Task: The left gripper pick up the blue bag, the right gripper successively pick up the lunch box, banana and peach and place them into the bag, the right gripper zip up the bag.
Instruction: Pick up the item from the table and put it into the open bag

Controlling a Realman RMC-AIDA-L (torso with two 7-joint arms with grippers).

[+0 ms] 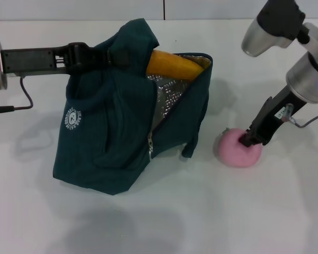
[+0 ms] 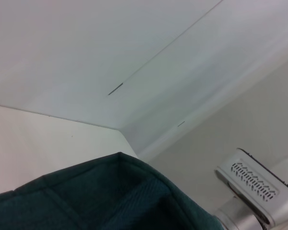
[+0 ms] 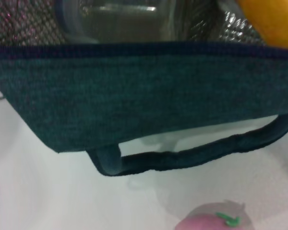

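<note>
Large dark teal fabric lunch bag (image 1: 114,132) with a small white round logo (image 1: 72,118) on its left face, slumped on the white table (image 1: 164,222) left of centre, mouth gaping toward the right and showing silver foil lining (image 1: 167,98) beside a metal zipper pull (image 1: 149,151). Held up at its far left top edge by the left gripper (image 1: 108,57), a black two-fingered claw reaching in from the left and clamped on a fold of the fabric. Sticking out of the opening at the far side, a long yellow-orange banana (image 1: 175,64). Just to the right of the bag and apart from it, a round pink ball-like peach (image 1: 237,149) resting on the table, with the right gripper (image 1: 253,139), a black claw on a silver wrist, pressed down over its top, fingers narrowed against the fruit's upper right. From the right wrist only: a small clear plastic lunch box (image 3: 117,21) lying inside the bag against the foil, hidden from the head camera, plus the banana's end (image 3: 271,21), one loop handle (image 3: 192,153) hanging below the bag's rim, and the peach's green leaf mark (image 3: 228,220). From the left wrist only: a strip of teal cloth (image 2: 105,196) against the white wall, with part of the other arm's silver housing (image 2: 257,187) beyond it.
</note>
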